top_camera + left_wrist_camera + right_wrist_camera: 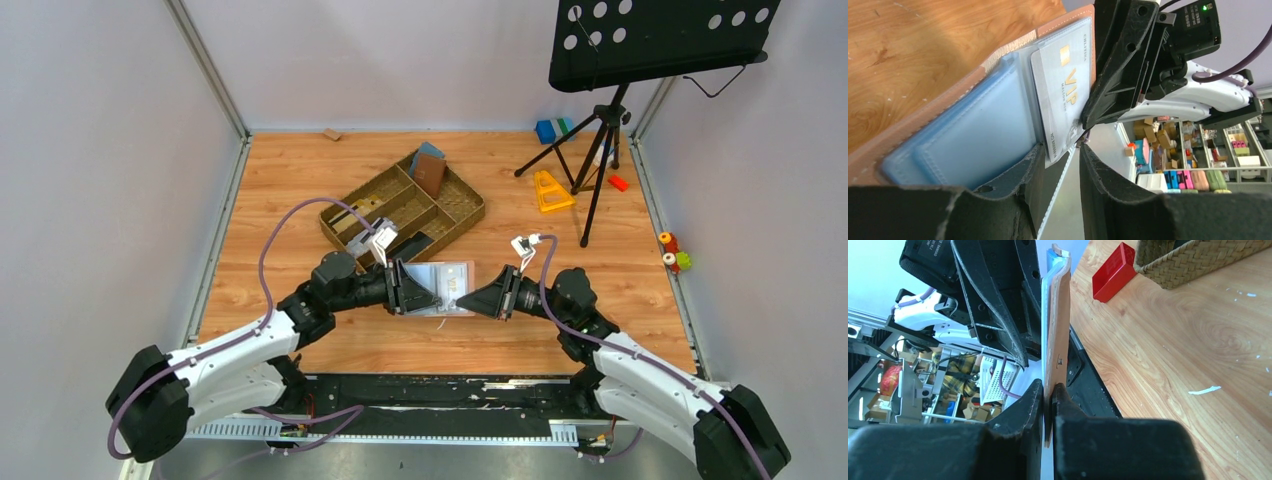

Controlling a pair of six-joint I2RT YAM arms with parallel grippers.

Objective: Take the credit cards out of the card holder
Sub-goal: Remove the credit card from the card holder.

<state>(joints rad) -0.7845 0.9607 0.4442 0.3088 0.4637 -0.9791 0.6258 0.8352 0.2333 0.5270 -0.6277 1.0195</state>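
Observation:
The card holder (pixel 450 275) is open and held inside up, well above the table, between my two grippers. In the left wrist view its tan outside (pixel 938 115) frames a blue-grey inside, and a silver VIP credit card (pixel 1060 85) sticks partway out of a clear pocket. My left gripper (pixel 1062 147) is open; the card's lower corner reaches in between its fingertips with a gap on the right side. My right gripper (pixel 1049 390) is shut on the holder's tan edge (pixel 1058 335), and it shows black just past the card (pixel 1128 65).
A wicker divided tray (pixel 400 205) behind the grippers holds a reddish-brown wallet (pixel 430 172). A red block (pixel 1113 271) lies beside the tray. A music stand (pixel 600 150), a yellow triangle (pixel 550 190) and small toys (pixel 672 252) are at the right.

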